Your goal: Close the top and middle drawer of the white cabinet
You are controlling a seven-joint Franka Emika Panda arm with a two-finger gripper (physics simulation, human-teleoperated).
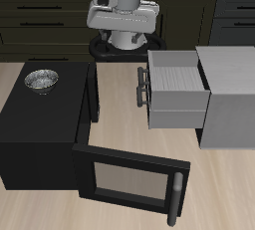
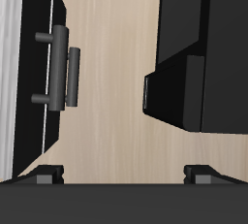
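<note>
The white cabinet [image 1: 227, 95] stands beside the black box. Its top drawer [image 1: 177, 72] is pulled out and shows its inside from above. Under it the middle drawer [image 1: 175, 113] is pulled out about as far. Their dark grey bar handles [image 1: 141, 85] face the black box. In the wrist view both handles [image 2: 64, 68] show side by side above the wooden table. My gripper [image 1: 122, 27] hangs high at the table's back, well away from the drawers. It is open [image 2: 126, 175], and its fingertips [image 2: 46, 175] stand far apart with nothing between them.
A black box [image 1: 40, 134] sits across from the drawers, and its windowed door [image 1: 127, 181] is swung open toward the table's front edge. A metal bowl [image 1: 41, 78] rests on top of the box. A strip of bare table [image 1: 118, 105] lies between box and drawer fronts.
</note>
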